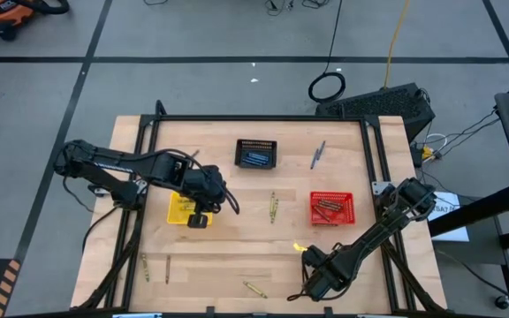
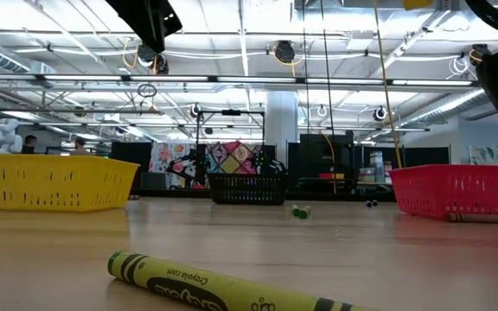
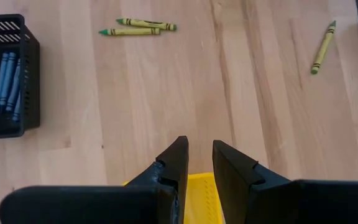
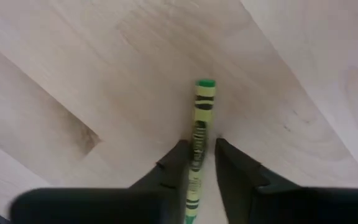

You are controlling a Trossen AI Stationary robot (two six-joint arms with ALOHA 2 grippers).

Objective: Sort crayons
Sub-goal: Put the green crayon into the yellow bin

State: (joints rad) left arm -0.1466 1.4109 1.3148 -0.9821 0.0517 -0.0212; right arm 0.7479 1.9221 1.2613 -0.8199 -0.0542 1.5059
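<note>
Between the right gripper's (image 4: 197, 163) fingers lies a yellow-green crayon (image 4: 199, 134), pinched at its lower end on the table (image 4: 92, 81).

Only one text can be read. In the low view, the yellow-green crayon (image 2: 232, 289) that lies nearest on the table carries the brand name "Crayola" in black letters on its wrapper. No other label, number or sign is legible in any view.
</note>
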